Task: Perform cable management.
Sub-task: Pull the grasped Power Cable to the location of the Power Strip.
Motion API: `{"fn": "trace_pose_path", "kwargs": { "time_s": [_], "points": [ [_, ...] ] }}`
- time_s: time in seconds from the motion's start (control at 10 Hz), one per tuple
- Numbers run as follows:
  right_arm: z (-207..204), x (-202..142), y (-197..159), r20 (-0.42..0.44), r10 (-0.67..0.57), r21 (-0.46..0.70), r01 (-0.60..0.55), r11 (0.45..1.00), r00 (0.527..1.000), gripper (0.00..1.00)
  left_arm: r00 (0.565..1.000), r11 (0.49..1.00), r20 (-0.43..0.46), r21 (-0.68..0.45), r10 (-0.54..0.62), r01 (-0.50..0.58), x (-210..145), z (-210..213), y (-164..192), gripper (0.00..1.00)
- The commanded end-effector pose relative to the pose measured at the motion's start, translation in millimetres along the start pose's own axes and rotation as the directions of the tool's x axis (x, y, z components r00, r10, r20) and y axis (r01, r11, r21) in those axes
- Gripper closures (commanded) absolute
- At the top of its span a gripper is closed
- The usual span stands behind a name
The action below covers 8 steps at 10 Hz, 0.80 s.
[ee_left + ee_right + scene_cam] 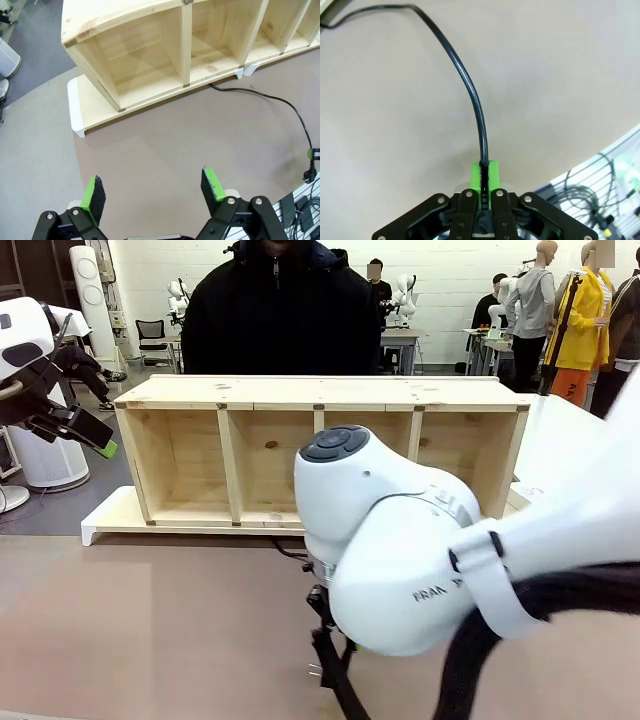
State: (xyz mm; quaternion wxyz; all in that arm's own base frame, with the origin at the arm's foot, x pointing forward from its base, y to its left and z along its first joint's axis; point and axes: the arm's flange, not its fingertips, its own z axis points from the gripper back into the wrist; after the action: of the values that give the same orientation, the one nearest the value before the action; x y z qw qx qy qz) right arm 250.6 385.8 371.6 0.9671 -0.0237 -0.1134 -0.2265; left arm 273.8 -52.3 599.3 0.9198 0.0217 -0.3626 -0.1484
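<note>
Right fingers (pixel 493 175) pinched on thin glossy black cable (pixel 464 75), arcing over tan table (pixel 395 150), seemingly slack, left fingers (pixel 93 194) wide apart

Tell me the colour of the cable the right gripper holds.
The cable is black, best seen in the right wrist view.

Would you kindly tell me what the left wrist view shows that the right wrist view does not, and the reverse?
Left wrist view: the wooden shelf with open compartments, and the left jaws open over the bare table. Right wrist view: the right jaws shut on the cable, seen close up. Both: the black cable curving across the brown table, and a white wire grid beyond its edge.
</note>
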Motion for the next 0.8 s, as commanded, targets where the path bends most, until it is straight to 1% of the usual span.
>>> {"fn": "trace_pose_path", "kwargs": {
  "time_s": [0.0,0.1,0.2,0.3,0.4,0.7],
  "points": [
    [6.6,10.7,-21.3,0.029,0.021,-0.048,-0.02,0.999,0.999,0.93,1.0,1.0,0.003,0.007,-0.003,0.003,0.4,-0.2,1.1,0.0],
    [7.4,15.8,-29.3,0.033,0.028,-0.078,-0.026,0.997,0.999,0.93,1.0,1.0,0.003,0.007,-0.003,0.003,0.4,-0.2,1.1,0.0],
    [7.5,21.7,-33.6,0.06,0.054,-0.101,-0.048,0.994,0.997,0.93,1.0,1.0,0.003,0.007,-0.003,0.003,0.4,-0.2,1.1,0.0],
    [7.1,25.9,-27.4,0.101,0.065,-0.087,-0.057,0.995,0.993,0.93,1.0,1.0,0.003,0.007,-0.003,0.003,0.4,-0.2,1.1,0.0],
    [4.1,17.1,-28.4,0.045,0.03,-0.081,-0.026,0.996,0.999,0.93,1.0,1.0,0.003,0.007,-0.003,0.003,0.4,-0.2,1.1,0.0],
    [4.1,17.1,-28.4,0.045,0.03,-0.081,-0.026,0.996,0.999,0.93,1.0,1.0,0.003,0.007,-0.003,0.003,0.4,-0.2,1.1,0.0]
  ]
}}
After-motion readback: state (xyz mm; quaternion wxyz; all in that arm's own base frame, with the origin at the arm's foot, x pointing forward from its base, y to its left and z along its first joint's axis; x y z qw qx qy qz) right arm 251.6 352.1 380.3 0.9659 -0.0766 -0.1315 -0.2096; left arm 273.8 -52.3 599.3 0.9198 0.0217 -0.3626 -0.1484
